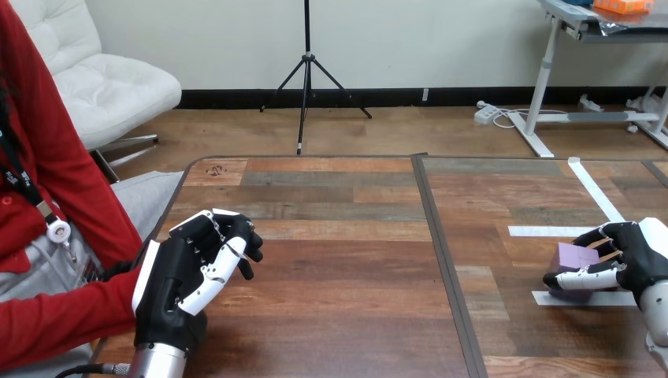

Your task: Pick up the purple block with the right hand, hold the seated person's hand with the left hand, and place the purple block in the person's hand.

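Behind left hand (pixel 177 276), the person's red sleeve (pixel 55 323) ended — any hold couldn't be told. Purple block (pixel 575 257) sat on table (pixel 354 260), inside right hand's (pixel 642 260) curled thumb and fingers — pinch likely wanted firming before a straight lift.

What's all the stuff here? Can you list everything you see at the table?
table: one, brown wood, fills the lower part of the head view.
purple block: one, purple, on the table's right side, between the right hand's thumb and fingers.
tape strips: three, white, stuck flat on the table's right side, near the block.
person's arms: two, red sleeves, at the view's left, reaching up to the left hand.
left hand: one, black and white, over the table's left edge, right beside the person's arms.
right hand: one, black and white, at the view's right edge, closing round the purple block.
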You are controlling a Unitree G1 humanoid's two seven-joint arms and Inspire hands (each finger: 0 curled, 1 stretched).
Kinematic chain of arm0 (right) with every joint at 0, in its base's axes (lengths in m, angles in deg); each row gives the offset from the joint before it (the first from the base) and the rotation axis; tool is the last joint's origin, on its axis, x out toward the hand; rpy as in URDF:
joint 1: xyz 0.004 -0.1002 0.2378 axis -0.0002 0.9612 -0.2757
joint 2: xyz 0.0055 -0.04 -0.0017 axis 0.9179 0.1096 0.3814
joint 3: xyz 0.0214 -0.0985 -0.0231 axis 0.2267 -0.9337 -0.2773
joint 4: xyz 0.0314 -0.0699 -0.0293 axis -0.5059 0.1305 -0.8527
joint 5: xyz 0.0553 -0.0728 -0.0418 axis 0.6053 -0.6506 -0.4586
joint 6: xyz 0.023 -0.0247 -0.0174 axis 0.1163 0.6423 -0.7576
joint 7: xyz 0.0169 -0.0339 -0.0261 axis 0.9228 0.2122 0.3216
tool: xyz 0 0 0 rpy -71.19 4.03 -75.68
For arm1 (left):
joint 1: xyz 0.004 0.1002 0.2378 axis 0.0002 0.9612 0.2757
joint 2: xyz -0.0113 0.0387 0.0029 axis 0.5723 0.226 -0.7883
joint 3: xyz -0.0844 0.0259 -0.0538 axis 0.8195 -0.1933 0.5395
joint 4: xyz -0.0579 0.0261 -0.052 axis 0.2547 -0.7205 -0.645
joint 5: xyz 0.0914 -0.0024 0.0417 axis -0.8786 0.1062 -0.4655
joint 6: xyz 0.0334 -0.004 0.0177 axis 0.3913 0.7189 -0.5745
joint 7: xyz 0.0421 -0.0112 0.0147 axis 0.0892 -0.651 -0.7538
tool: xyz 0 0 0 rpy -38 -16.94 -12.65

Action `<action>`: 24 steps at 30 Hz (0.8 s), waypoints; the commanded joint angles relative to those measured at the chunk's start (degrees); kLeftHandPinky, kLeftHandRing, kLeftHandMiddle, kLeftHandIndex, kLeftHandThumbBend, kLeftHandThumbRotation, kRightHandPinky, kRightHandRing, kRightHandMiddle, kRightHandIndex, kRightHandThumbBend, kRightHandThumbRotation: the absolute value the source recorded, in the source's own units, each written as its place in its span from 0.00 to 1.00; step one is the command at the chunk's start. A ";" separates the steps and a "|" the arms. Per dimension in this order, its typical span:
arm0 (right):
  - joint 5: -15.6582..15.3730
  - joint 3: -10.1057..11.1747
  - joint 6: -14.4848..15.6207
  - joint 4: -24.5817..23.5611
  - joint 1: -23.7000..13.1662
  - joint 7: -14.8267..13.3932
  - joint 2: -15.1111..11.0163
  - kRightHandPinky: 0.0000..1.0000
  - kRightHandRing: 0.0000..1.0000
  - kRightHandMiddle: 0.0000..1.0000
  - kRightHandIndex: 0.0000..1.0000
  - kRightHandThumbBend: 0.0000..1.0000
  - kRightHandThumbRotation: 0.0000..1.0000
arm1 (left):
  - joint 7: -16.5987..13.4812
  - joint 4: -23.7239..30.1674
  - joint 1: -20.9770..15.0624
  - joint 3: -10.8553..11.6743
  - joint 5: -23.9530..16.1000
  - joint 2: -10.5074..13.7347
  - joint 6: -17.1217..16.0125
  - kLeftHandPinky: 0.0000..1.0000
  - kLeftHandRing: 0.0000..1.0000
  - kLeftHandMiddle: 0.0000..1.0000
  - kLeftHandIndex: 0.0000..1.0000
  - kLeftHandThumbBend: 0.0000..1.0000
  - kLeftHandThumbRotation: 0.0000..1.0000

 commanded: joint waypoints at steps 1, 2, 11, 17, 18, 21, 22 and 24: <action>-0.62 -0.97 -0.82 -0.06 -2.84 -1.62 0.42 0.50 0.50 0.53 0.55 0.83 0.00 | -0.35 0.90 -3.48 0.12 -0.43 0.94 -0.65 0.26 0.42 0.46 0.46 0.35 0.32; -0.78 -1.18 -0.73 -0.04 -2.86 -1.67 0.35 0.50 0.49 0.53 0.54 0.82 0.00 | -0.34 0.92 -3.46 0.12 -0.42 0.93 -0.69 0.26 0.42 0.46 0.46 0.35 0.32; -1.19 -1.82 -0.35 0.12 -2.97 -1.63 0.04 0.45 0.47 0.50 0.49 0.77 0.00 | -0.39 1.10 -3.44 0.09 -0.35 0.90 -0.64 0.26 0.42 0.46 0.46 0.34 0.32; -1.42 -2.08 -0.38 0.19 -2.95 -1.61 -0.08 0.44 0.46 0.49 0.47 0.77 0.00 | -0.21 0.86 -3.55 0.15 -0.24 1.01 -0.73 0.26 0.41 0.46 0.45 0.34 0.32; -1.42 -2.08 -0.38 0.19 -2.94 -1.63 -0.08 0.44 0.46 0.49 0.47 0.77 0.00 | -0.15 0.82 -3.57 0.17 -0.16 1.00 -0.70 0.26 0.41 0.46 0.45 0.34 0.32; -1.38 -2.04 -0.40 0.16 -2.90 -1.67 -0.08 0.44 0.46 0.49 0.46 0.78 0.00 | 0.02 0.77 -3.61 0.22 0.06 0.96 -0.64 0.26 0.41 0.46 0.45 0.34 0.32; -1.38 -2.04 -0.39 0.15 -2.90 -1.69 -0.05 0.44 0.46 0.49 0.46 0.78 0.00 | 0.09 0.72 -3.64 0.26 0.14 0.98 -0.63 0.26 0.41 0.46 0.45 0.34 0.32; -1.29 -1.96 -0.47 0.10 -2.83 -1.74 -0.01 0.44 0.45 0.48 0.46 0.79 0.00 | 0.13 0.78 -3.60 0.27 0.14 1.03 -0.60 0.26 0.41 0.46 0.45 0.34 0.32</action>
